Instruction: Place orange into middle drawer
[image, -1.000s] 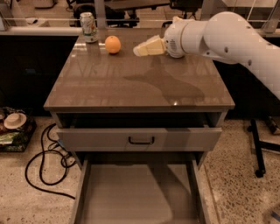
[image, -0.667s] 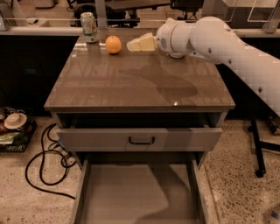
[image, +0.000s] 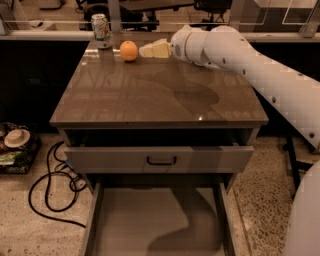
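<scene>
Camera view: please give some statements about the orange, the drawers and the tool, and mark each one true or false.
1. The middle drawer is pulled out. True.
2. The orange lies in the middle drawer. False: it sits on the cabinet top.
3. The tool is at the back of the cabinet top, close beside the orange. True.
4. The can stands at the front edge of the cabinet top. False: the can stands at the back, near the orange.
</scene>
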